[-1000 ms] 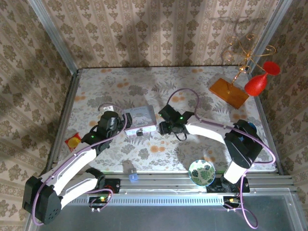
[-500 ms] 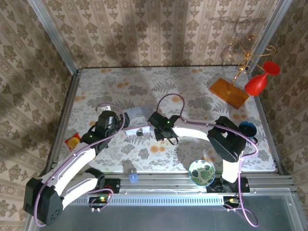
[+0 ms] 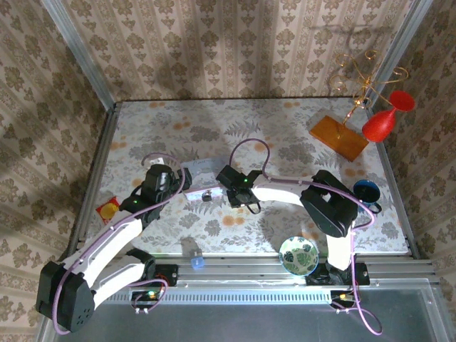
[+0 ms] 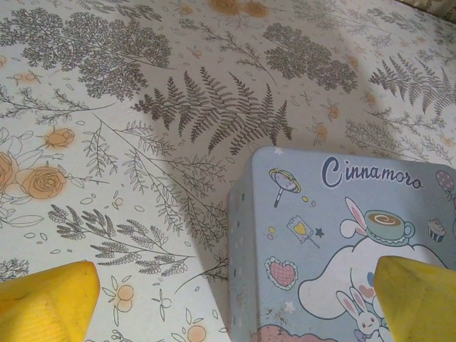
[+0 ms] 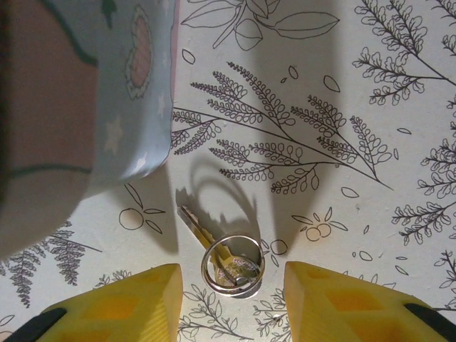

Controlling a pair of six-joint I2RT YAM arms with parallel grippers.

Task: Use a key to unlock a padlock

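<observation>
Straddling the key (image 5: 211, 246) (on its split ring (image 5: 204, 265), flat on the floral cloth (image 5: 342, 85) just beside the tin box (image 5: 85, 85)): right gripper (image 5: 231, 281), fingers partly open, holding nothing. Left gripper (image 4: 235, 285) wide open, empty, tin corner between fingers.

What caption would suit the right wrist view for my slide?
Open yellow-fingered right gripper poised over the small silvery key on its ring, beside the pale blue tin box.
</observation>
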